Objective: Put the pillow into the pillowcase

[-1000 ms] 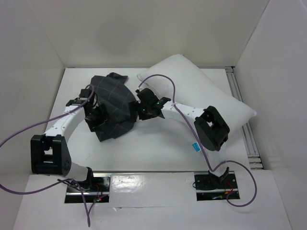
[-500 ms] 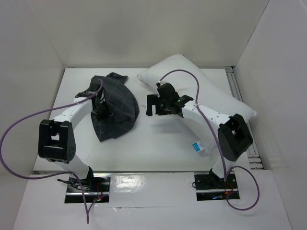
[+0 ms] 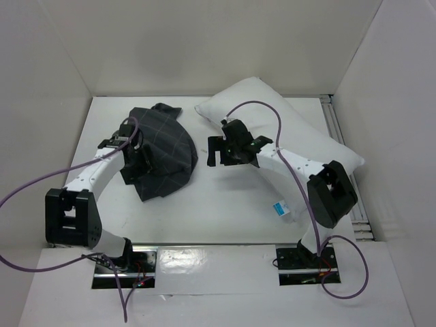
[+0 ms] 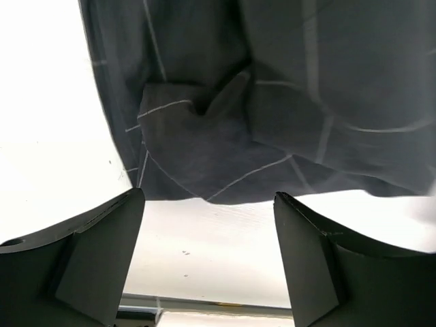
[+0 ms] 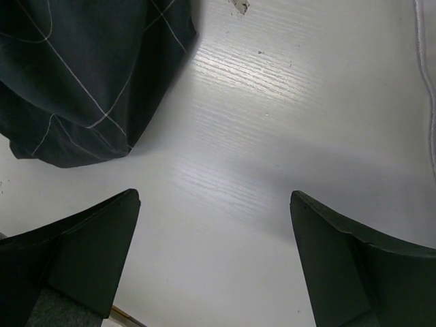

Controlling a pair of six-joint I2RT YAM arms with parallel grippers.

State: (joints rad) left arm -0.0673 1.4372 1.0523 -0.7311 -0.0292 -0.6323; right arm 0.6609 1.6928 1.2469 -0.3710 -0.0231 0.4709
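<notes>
The dark checked pillowcase [image 3: 163, 146] lies crumpled at the left middle of the table. The white pillow [image 3: 293, 126] lies diagonally at the back right, with its blue tag [image 3: 279, 208] near the front. My left gripper [image 3: 135, 165] is over the pillowcase's left edge. In the left wrist view the left gripper [image 4: 208, 238] stands open above bare table, with the pillowcase [image 4: 272, 102] just ahead of its fingertips. My right gripper [image 3: 212, 152] hovers between pillowcase and pillow. In the right wrist view the right gripper [image 5: 214, 231] is open and empty, with the pillowcase [image 5: 75, 75] at the upper left.
White walls enclose the table on three sides. A metal rail [image 3: 344, 163] runs along the right edge. Purple cables [image 3: 259, 105] loop from both arms. The right arm's elbow [image 3: 330, 194] hangs over the pillow's front right part.
The right gripper drew away rightward from the pillowcase's right edge, then held still. The left arm shifted slightly over the pillowcase and back, its gripper now open a little wider.
</notes>
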